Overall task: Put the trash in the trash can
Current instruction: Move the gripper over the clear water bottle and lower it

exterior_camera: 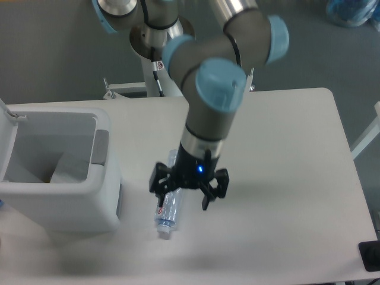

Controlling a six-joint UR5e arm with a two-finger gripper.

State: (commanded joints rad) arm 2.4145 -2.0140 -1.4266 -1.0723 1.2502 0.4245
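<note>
A white table [279, 178] with rounded corners stands on a dark grey floor [53, 53]; the white base column [161, 59] of the arm rises behind the table's far edge.

The flattened clear plastic bottle [168, 209] lies flat on the table, just to the right of the trash can, not touching it. Its long axis runs roughly front to back; the cap end points toward the near edge of the table. A red-lettered label shows on its lower half. The upper half of the bottle is hidden behind the gripper.

The gripper [183, 200] hangs directly over the bottle, pointing down. Its two black fingers are spread apart; the left fingertip sits at the bottle's left side and the other fingertip lies well to the right of the bottle. Nothing is clamped between them. The right finger does not touch the bottle; whether the left one touches it cannot be determined. A blue indicator light glows on the gripper body.

The trash can [71, 208] occupies the left end of the table. Its white lid [7, 113] is swung up at the far left, leaving the top open. A darker grey patch shows at the can's right rim. A pale crumpled shape lies inside the can; its detail cannot be resolved.
</note>
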